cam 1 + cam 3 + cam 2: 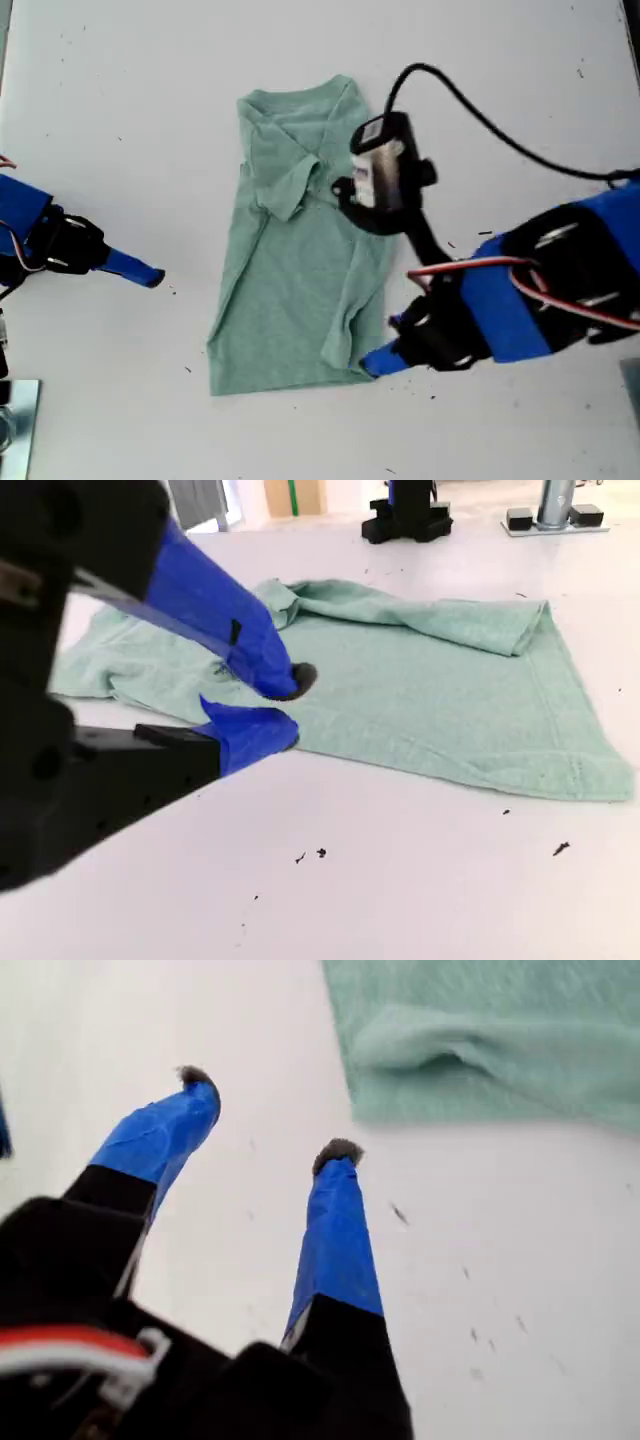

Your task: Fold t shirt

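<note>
The t shirt (290, 270) is lying flat at the middle of a white desk (120, 100). In the exterior view its neck is pointing to 12 o'clock and its hem to 6 o'clock. Both sleeves are lying turned in over the body, so the cloth is forming a narrow upright strip. This looks like a fold partly made.

My first gripper (378, 360) is hovering at about 4 o'clock from the shirt's middle in the exterior view, just beside the hem corner there. Its fingers (340, 1160) are standing wide apart and holding nothing. The first wrist view shows the shirt's corner just ahead of my first gripper (268, 1115), probably lining up for a pinch at that corner.

My second gripper (150, 275) is waiting at 9 o'clock, apart from the shirt's long edge, pointing toward it. Its fingers (285, 680) are only narrowly parted, with nothing between them.

The long edge at 9 o'clock and the hem are lying straight and easy to reach. Bare desk is surrounding the shirt on every side, leaving room to carry the hem toward 12 o'clock. A black cable (480, 120) is arching above the desk at 2 o'clock and might snag during a wide swing.
</note>
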